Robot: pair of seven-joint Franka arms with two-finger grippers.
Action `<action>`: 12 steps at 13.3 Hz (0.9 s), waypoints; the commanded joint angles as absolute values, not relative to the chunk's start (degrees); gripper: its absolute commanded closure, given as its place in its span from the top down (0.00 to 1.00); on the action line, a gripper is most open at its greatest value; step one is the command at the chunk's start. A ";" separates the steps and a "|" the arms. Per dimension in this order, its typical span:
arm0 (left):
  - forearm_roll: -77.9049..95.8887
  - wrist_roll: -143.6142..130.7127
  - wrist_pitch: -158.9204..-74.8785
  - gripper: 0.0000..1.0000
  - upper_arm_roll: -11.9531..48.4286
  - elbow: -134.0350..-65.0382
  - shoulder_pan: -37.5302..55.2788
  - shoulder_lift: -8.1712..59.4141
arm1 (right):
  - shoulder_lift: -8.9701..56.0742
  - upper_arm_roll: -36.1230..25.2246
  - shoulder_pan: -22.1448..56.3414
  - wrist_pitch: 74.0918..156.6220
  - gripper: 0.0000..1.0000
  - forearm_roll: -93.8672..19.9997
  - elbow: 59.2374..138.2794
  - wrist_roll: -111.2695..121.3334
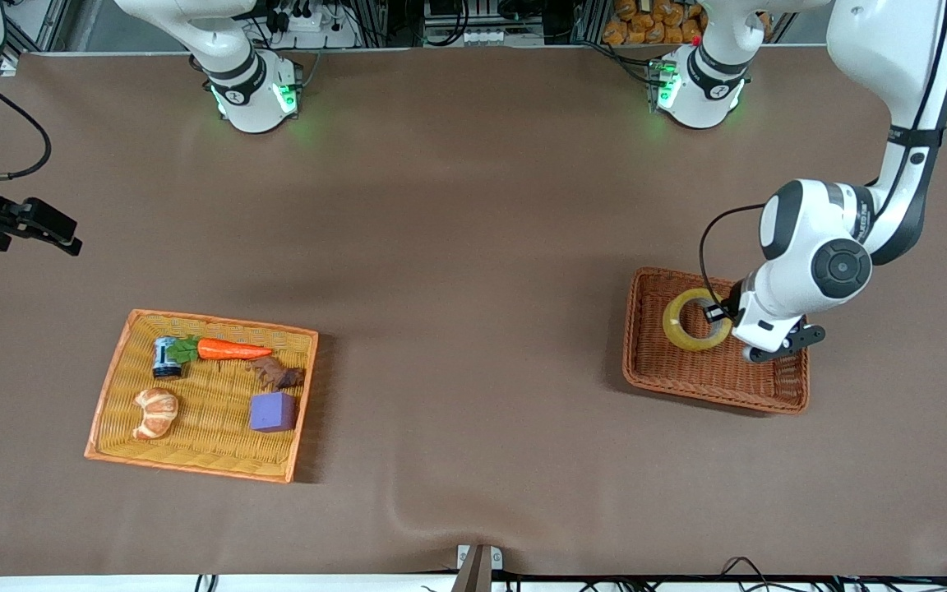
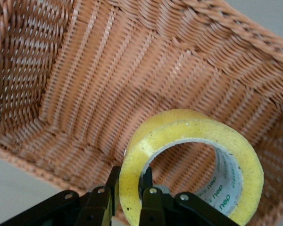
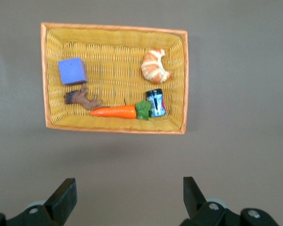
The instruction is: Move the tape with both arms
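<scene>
The tape (image 1: 694, 320), a yellow translucent ring with a grey-white core, is in the brown wicker basket (image 1: 712, 395) toward the left arm's end of the table. My left gripper (image 1: 722, 316) is shut on the ring's wall. In the left wrist view, one finger is outside the tape (image 2: 193, 136) and one is inside its hole, with the gripper (image 2: 129, 178) well above the basket's floor (image 2: 94, 94). The roll is tilted. My right gripper (image 1: 66, 238) is open and empty over bare table at the right arm's end, where that arm waits; its jaws (image 3: 129, 193) are wide apart.
A yellow wicker tray (image 1: 194, 464) lies nearer the front camera at the right arm's end and also shows in the right wrist view (image 3: 113, 129). It holds a purple cube (image 1: 272, 411), a croissant (image 1: 155, 411), a carrot (image 1: 231, 349), a small can (image 1: 166, 358) and a brown figure (image 1: 280, 376).
</scene>
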State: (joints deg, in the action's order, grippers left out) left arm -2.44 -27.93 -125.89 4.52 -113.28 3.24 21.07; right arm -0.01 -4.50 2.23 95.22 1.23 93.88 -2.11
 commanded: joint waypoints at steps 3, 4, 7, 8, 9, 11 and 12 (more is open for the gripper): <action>-3.52 -19.80 -126.74 1.00 5.27 -111.71 1.50 18.66 | -0.70 -4.31 1.32 91.23 1.00 0.97 92.99 -2.64; -3.52 -19.25 -125.52 1.00 5.45 -111.27 1.58 16.20 | -0.70 -4.13 1.67 90.80 1.00 1.05 92.90 -2.64; -3.34 -19.60 -115.27 1.00 7.81 -104.98 2.11 8.54 | -0.88 -4.48 1.06 90.53 1.00 1.14 92.73 -2.37; -3.34 -19.77 -109.74 1.00 8.26 -99.81 2.20 8.00 | -0.88 -4.31 0.97 90.35 1.00 1.14 92.03 -2.46; -3.43 -19.78 -103.60 1.00 8.61 -94.10 2.20 8.00 | -0.88 -4.31 1.05 90.26 1.00 1.14 91.93 -2.46; -3.43 -19.16 -93.74 1.00 8.96 -85.64 2.11 7.74 | -0.97 -4.39 0.97 88.69 1.00 1.14 91.67 -2.37; -3.43 -18.81 -92.13 1.00 8.88 -84.74 2.02 6.08 | -0.97 -4.48 0.88 88.42 1.00 1.14 91.32 -2.37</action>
State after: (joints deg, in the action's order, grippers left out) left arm -2.49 -19.83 -96.65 8.46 -89.57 2.57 5.38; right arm -0.15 -5.02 2.02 89.91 1.18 91.93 -2.15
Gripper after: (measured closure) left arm 0.000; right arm 0.000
